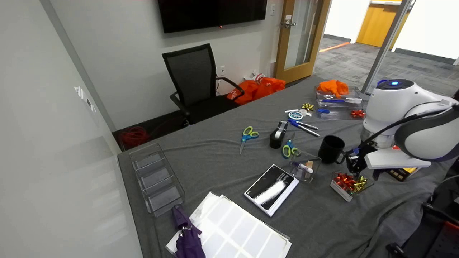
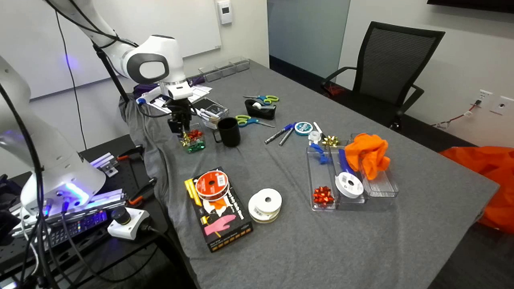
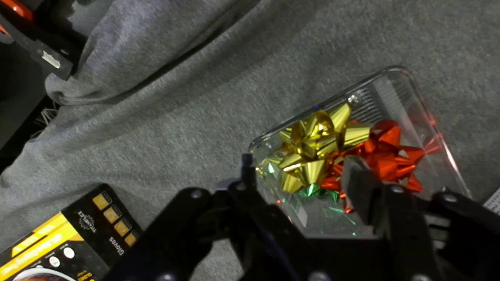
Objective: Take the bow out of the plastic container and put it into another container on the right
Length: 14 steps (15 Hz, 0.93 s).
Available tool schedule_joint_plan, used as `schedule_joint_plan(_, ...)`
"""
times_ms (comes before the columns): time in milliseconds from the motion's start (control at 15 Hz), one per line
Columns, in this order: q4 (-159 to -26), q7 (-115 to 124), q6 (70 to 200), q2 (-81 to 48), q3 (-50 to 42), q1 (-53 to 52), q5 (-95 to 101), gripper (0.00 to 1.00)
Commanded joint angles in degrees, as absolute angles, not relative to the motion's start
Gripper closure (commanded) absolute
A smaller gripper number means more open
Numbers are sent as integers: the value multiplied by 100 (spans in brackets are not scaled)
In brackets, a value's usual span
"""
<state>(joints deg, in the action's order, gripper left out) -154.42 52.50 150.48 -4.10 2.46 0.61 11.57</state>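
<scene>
Hovering parted and unloaded, the black two-fingered claw [image 3: 300, 166] is standing over the shiny gold foil bow [image 3: 316, 144] inside the shallow clear plastic tub [image 3: 369, 104], that bow presumably being light, slick and crushable, best pinched low across its core.

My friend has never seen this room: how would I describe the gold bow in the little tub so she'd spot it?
On the grey-covered table, find the black mug. Beside it, by the robot's fingers, sits a small clear tub. The gold bow lies inside, set apart by colour from the red bow and green piece beside it.
</scene>
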Motion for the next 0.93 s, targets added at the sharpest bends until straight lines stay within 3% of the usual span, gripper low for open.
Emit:
schedule_joint_plan(0, -15226, 5475, 14973, -700, 58, -125, 1280, 71)
schedule_joint_plan(267, -15162, 5675, 15022, -885, -84, -258, 1435, 97)
schedule_joint_plan(333, -15151, 5721, 15028, -925, -118, -294, 1477, 100)
schedule_joint_plan(867, -15265, 5350, 15004, -737, -110, -367, 1164, 100)
